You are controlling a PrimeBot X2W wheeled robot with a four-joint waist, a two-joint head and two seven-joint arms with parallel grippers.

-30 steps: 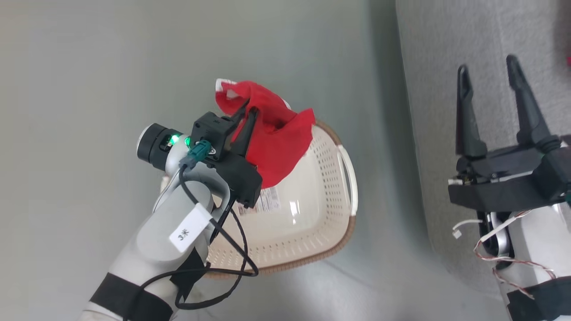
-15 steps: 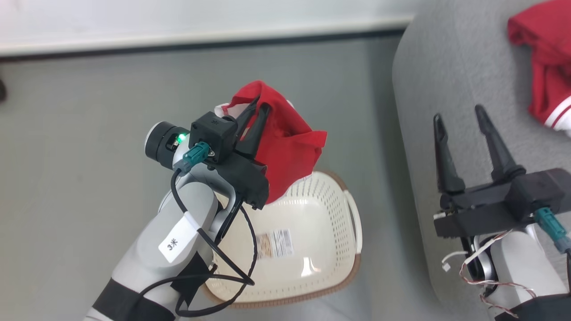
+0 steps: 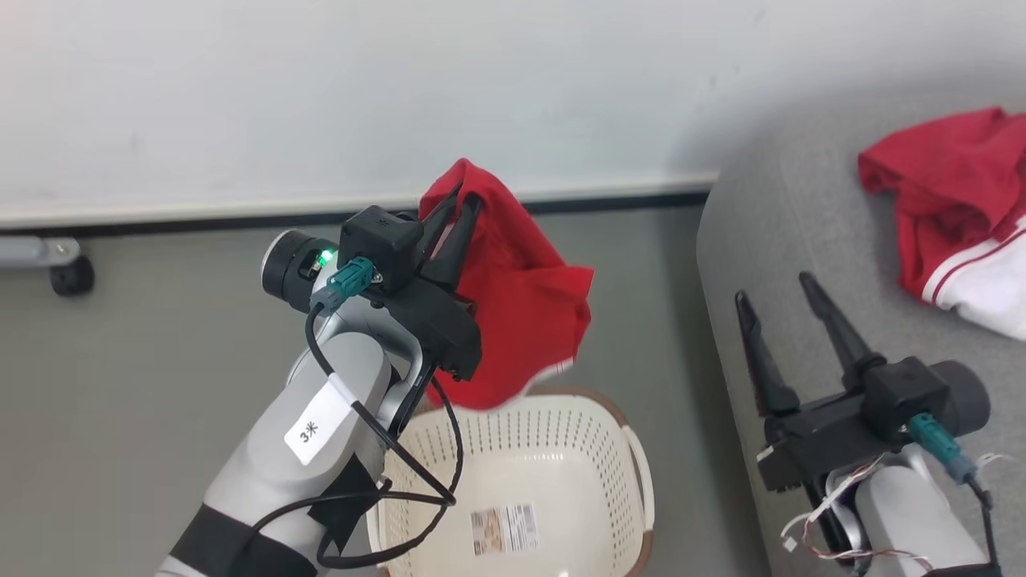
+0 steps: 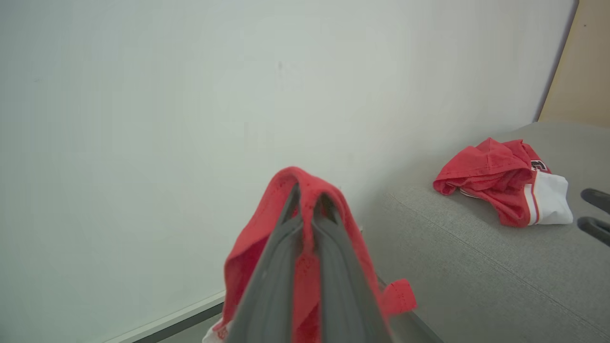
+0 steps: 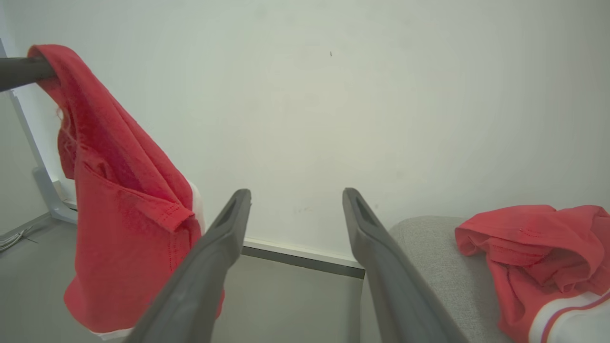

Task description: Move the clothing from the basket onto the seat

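My left gripper (image 3: 458,202) is shut on a red garment (image 3: 521,320) that hangs in the air above the cream-white basket (image 3: 625,449). Its fingers pinch the fabric's top fold (image 4: 305,190). The basket's floor shows just a barcode sticker. A second red-and-white garment (image 3: 954,216) lies crumpled on the grey seat (image 3: 769,232) at the right, also seen as clothing (image 4: 505,186) in the left wrist view and garment (image 5: 538,247) in the right wrist view. My right gripper (image 3: 776,288) stands open over the seat's left edge, with nothing between its fingers. The hanging garment (image 5: 124,205) shows left of it.
A white wall with a dark baseboard (image 3: 609,204) runs behind the grey floor. A caster wheel (image 3: 70,276) of some stand sits at the far left by the wall. A beige panel (image 4: 581,62) stands beyond the seat.
The head camera has tilted up, so the basket slid down the picture and the wall came in. The left gripper has risen with the red garment, which now hangs free of the basket.
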